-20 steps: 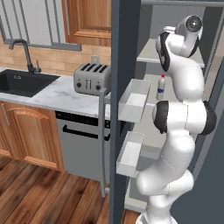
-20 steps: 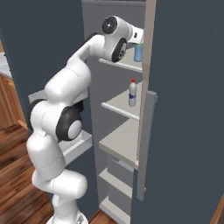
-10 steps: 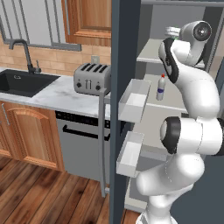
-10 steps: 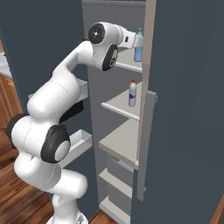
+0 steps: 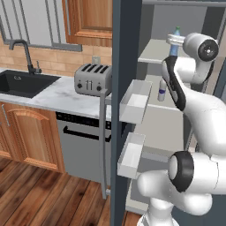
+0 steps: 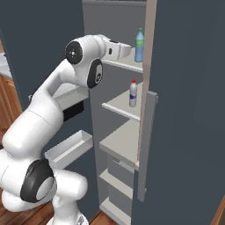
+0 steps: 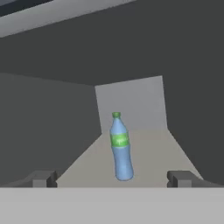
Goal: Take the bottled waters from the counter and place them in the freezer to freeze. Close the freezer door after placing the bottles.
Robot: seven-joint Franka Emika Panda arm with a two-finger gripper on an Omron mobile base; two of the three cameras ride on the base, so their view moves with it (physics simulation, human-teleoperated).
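The freezer (image 6: 184,110) stands open in the right base view, its pale shelves stacked down the middle of the frame, and the green-capped bottle (image 6: 139,45) sits upright on the top shelf (image 6: 125,64), upper centre. One shelf down, the red-capped bottle (image 6: 133,93) stands upright too, near the shelf's right edge. The gripper (image 7: 113,178) is up at the top shelf's level, its fingers (image 7: 41,178) spread wide with nothing between them; in the hand view the green-capped bottle stands beyond the tips, centre of the frame, apart from both, leaning a touch in that rolled picture. Over in the left base view, the freezer door (image 5: 126,88) cuts a dark vertical slab through the middle of the frame, swung open, its long grey handle (image 5: 103,141) running down the lower centre and two white bins (image 5: 134,100) stepping down its inner face. Left of it, the marble counter (image 5: 57,95) carries a steel toaster (image 5: 92,79) just beside the door, with the black sink (image 5: 22,83) and its dark tap (image 5: 24,53) at the far left and the dishwasher (image 5: 84,148) below the toaster.
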